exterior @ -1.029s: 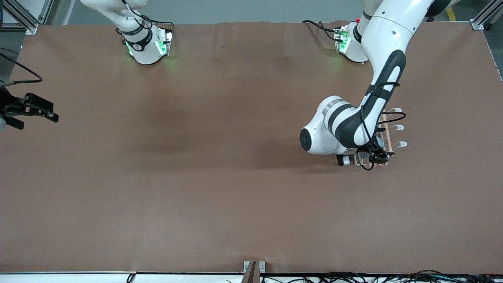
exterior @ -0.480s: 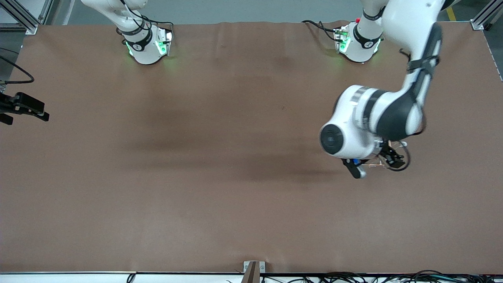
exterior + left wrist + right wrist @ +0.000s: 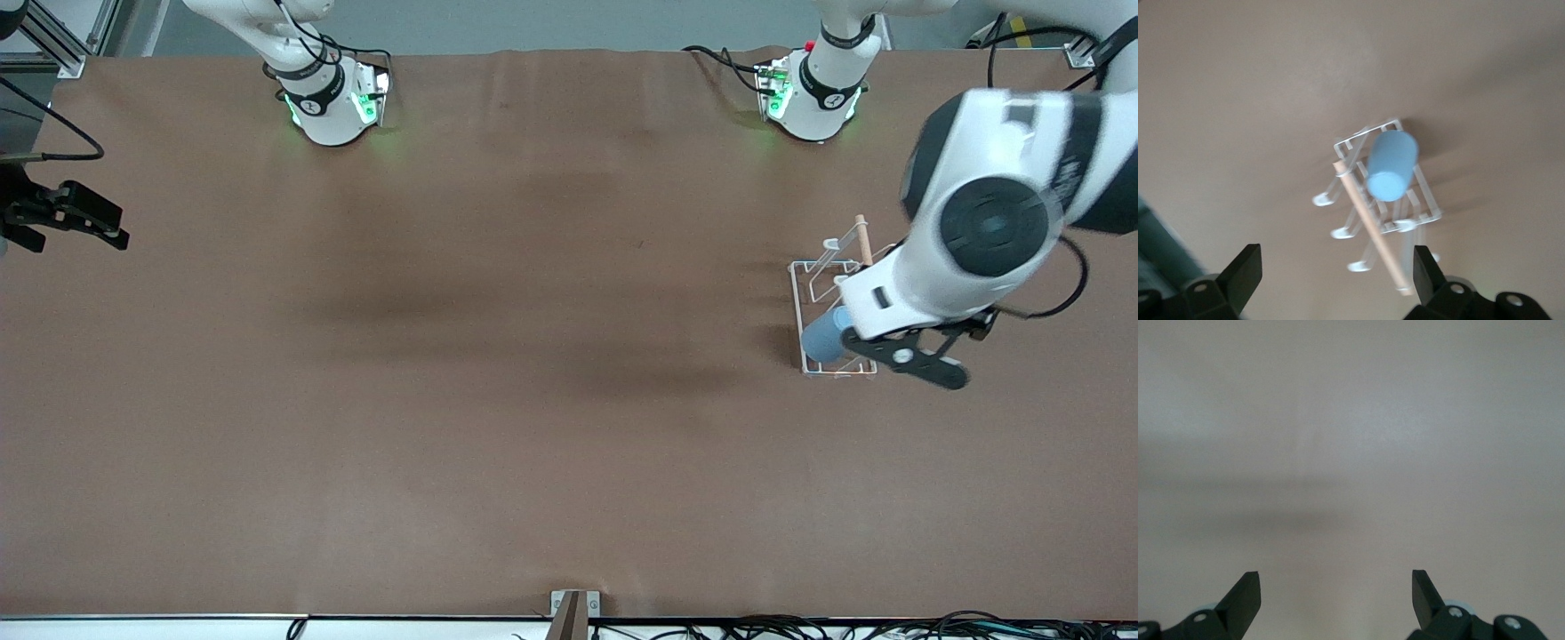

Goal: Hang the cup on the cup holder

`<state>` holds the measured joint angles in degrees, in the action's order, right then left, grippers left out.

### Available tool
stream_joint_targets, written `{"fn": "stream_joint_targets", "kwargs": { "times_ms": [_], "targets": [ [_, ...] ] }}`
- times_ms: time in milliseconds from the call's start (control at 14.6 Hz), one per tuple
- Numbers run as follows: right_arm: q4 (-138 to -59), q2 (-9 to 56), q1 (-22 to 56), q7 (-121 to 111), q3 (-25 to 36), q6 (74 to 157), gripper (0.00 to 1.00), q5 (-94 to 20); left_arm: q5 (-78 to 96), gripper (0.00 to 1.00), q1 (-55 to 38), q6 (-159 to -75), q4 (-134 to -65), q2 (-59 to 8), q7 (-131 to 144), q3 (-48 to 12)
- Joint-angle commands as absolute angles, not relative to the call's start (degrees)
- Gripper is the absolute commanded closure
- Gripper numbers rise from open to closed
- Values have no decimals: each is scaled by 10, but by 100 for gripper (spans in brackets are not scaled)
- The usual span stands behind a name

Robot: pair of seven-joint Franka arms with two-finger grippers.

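The light-blue cup [image 3: 825,336] hangs tilted on a prong of the white wire cup holder [image 3: 811,289], at the holder's end nearer the front camera. The holder's wooden rod [image 3: 861,238] shows above it. In the left wrist view the cup [image 3: 1390,167] sits on the holder [image 3: 1426,202], apart from the fingers. My left gripper [image 3: 902,356] is open and empty [image 3: 1336,263], raised high over the table just beside the holder. My right gripper [image 3: 67,218] is open and empty [image 3: 1336,583], waiting over the table edge at the right arm's end.
The two arm bases [image 3: 329,98] [image 3: 813,89] stand along the table's top edge. A small bracket [image 3: 569,609] and cables lie at the edge nearest the front camera. The brown table mat [image 3: 498,356] is bare around the holder.
My left gripper has let go of the cup, lifted off the holder and swung toward the left arm's end of the table. The cup stays on the holder. The right gripper shifted slightly.
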<state>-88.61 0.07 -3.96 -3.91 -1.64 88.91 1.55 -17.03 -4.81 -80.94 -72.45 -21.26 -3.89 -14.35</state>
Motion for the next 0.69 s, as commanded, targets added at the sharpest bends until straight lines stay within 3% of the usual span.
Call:
{"fn": "stream_joint_targets", "kwargs": {
  "times_ms": [0, 412, 618],
  "targets": [
    [-914, -17, -32, -33, -3, 903, 0, 9, -122, 0, -27, -822, -737, -173, 19, -145],
    [-914, -15, -29, -34, -2, 905, 0, 9, -79, 0, 37, -820, -737, -114, 35, -149],
    [-913, -15, -28, -38, -3, 905, 0, 9, -46, 0, 47, -821, -769, -52, 39, -130]
  ]
}}
